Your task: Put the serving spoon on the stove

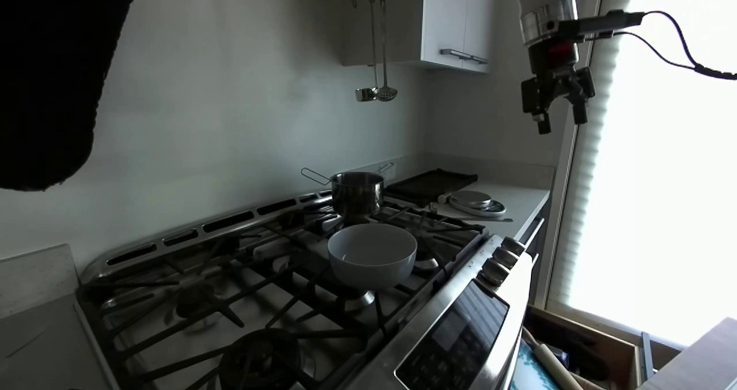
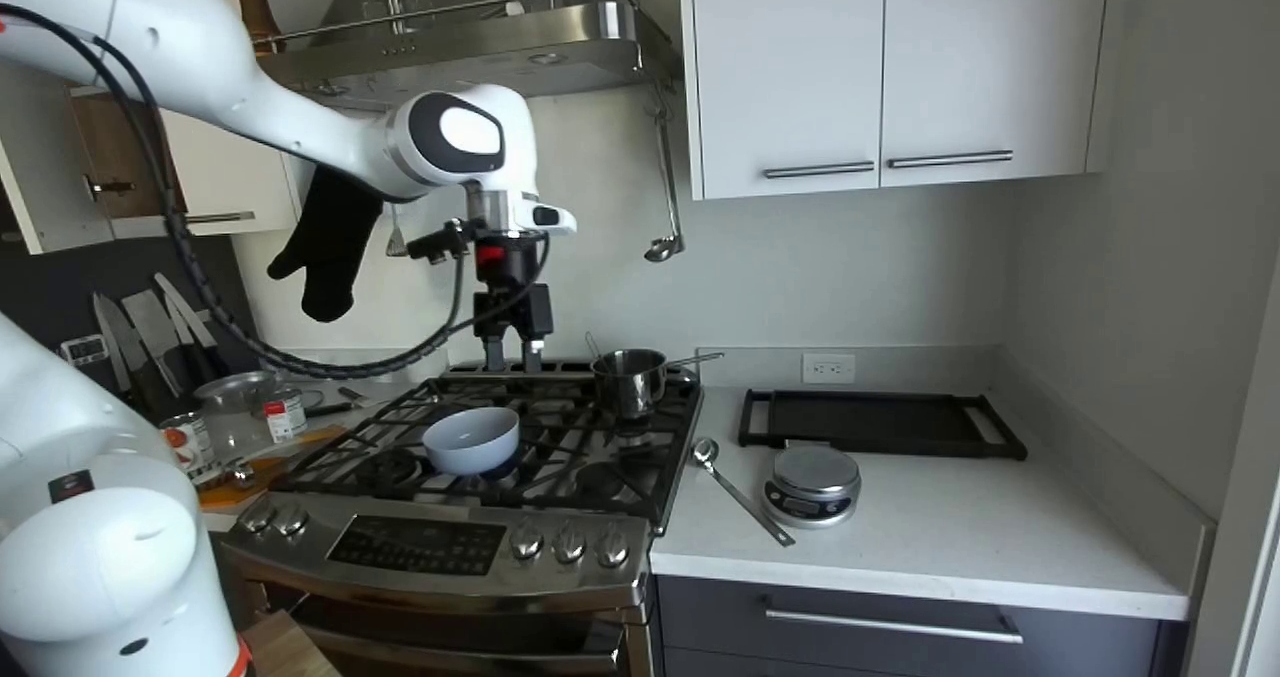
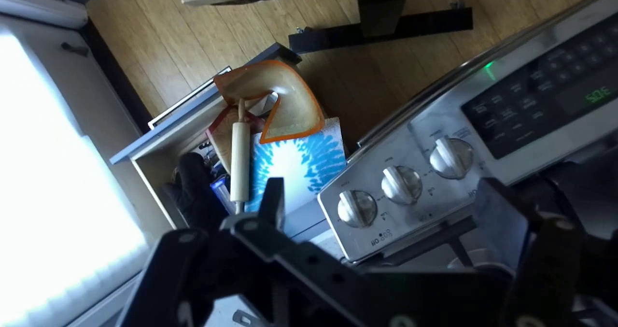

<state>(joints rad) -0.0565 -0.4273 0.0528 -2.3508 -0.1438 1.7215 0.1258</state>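
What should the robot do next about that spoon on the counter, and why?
I'd suggest moving the gripper across until it is above the spoon, without lowering yet. It is open, holding nothing, and hangs high; the spoon lies on the counter beside the stove, and only the spoon's handle end shows at the wrist view's bottom edge.

Gas range (image 2: 455,505): black grates (image 2: 548,422), silver-grey front (image 2: 450,585). In an exterior view, bowl (image 2: 470,452) reads pale blue-grey; saucepan (image 2: 628,394) at its two o'clock, silver. Serving spoon (image 2: 745,500), range's three o'clock: silver-grey; two-handled tray (image 2: 870,423) at spoon's two o'clock, black. Oven mitt (image 2: 335,245), range's eleven o'clock: black. Gripper (image 2: 513,359) black, arm (image 2: 290,119) white. Wrist view: flat panel (image 3: 299,163) shows blue strokes radiating round white; rolling pin (image 3: 240,163) at its nine o'clock, pale tan.
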